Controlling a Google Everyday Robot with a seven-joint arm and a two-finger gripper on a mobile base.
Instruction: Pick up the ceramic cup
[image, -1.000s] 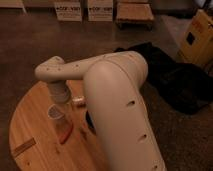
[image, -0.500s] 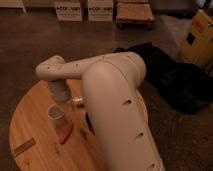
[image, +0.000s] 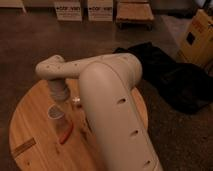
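The ceramic cup (image: 55, 113) is small and pale grey-white and stands upright on the left half of the round wooden table (image: 27, 117). My gripper (image: 58, 99) hangs straight down from the grey wrist, right above the cup and close to its rim. My large cream arm (image: 107, 95) reaches in from the lower right and hides the table's right half.
A small orange-and-white object (image: 76, 100) sits just right of the wrist. A red elongated thing (image: 65, 133) lies below the cup. A wooden strip (image: 23, 147) lies near the front left edge. Black fabric (image: 172, 75), cardboard boxes (image: 68, 10) and a yellow crate (image: 199, 36) are on the floor.
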